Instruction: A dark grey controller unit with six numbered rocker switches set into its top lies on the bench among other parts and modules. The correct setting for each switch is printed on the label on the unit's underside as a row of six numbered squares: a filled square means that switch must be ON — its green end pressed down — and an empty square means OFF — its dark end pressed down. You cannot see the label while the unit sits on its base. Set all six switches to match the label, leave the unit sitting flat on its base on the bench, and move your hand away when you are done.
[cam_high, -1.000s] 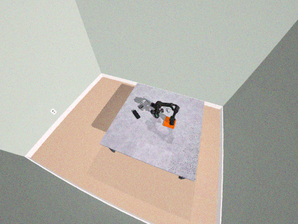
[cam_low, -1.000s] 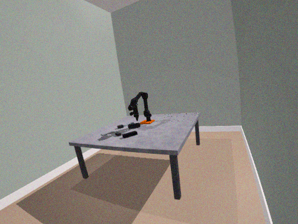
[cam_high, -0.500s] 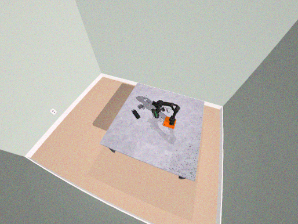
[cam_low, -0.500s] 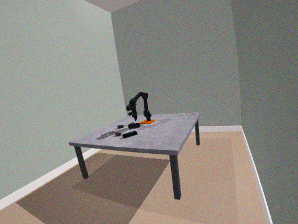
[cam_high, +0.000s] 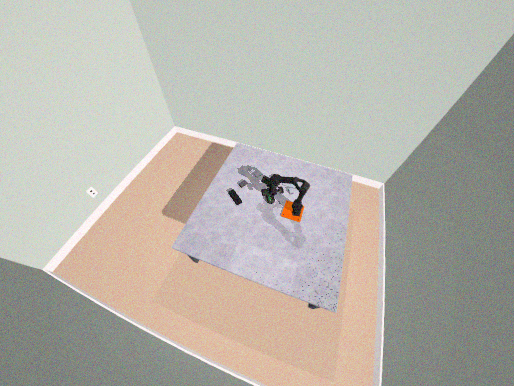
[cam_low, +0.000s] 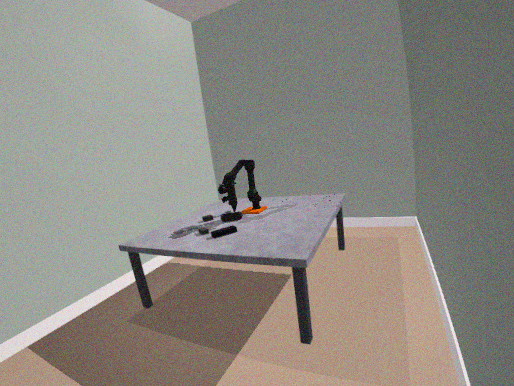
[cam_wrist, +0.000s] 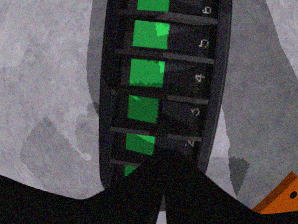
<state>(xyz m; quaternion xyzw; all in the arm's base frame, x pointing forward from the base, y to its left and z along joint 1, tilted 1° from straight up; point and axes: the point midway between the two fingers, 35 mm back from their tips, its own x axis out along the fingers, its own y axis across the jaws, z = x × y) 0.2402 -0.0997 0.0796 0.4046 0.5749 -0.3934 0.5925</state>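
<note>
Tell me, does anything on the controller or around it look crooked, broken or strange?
Nothing stands out. The controller unit lies flat on the bench, switches up, its rocker rows evenly spaced and unbroken. The shut gripper is over its near end and hides the lowest switch, so that one cannot be judged.

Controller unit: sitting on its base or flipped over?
On its base: the controller unit lies switch-side up on the bench, its numbered rocker switches facing the wrist camera.
</note>
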